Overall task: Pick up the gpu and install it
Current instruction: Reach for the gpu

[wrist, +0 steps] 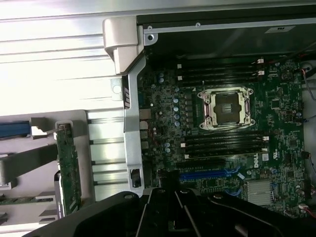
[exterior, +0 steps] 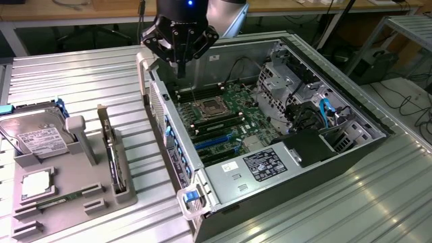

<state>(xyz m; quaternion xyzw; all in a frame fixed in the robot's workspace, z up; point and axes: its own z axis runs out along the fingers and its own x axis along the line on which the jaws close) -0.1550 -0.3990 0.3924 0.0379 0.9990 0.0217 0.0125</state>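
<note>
The gpu (exterior: pixel 112 152), a thin flat green circuit-board card with a silver metal bracket at one end, is standing on its edge in a slot of the grey plastic holder tray (exterior: pixel 74 174). It is sitting well apart from my fingers, outside the computer and beyond its rear wall, towards the exterior view's left.

I am keeping my gripper (exterior: pixel 181 72) fully closed, the black fingers pressed together into one narrow point, and I am gripping nothing. I am hanging just above the open black-and-silver tower case (exterior: pixel 169 131), which is lying on its side, near its upper rear corner. Below my fingers the green motherboard (exterior: pixel 229 119) is lying exposed, with its square silver processor socket (exterior: pixel 206 107) well below my fingertips and off to one side.

Beyond the gpu, farther from me, a silver hard drive with a white label (exterior: pixel 40 137) is resting in the same tray, and a small narrow green memory stick (exterior: pixel 60 198) is lying near the tray's front. Everything is sitting on a ribbed metal table (exterior: pixel 81 76).
</note>
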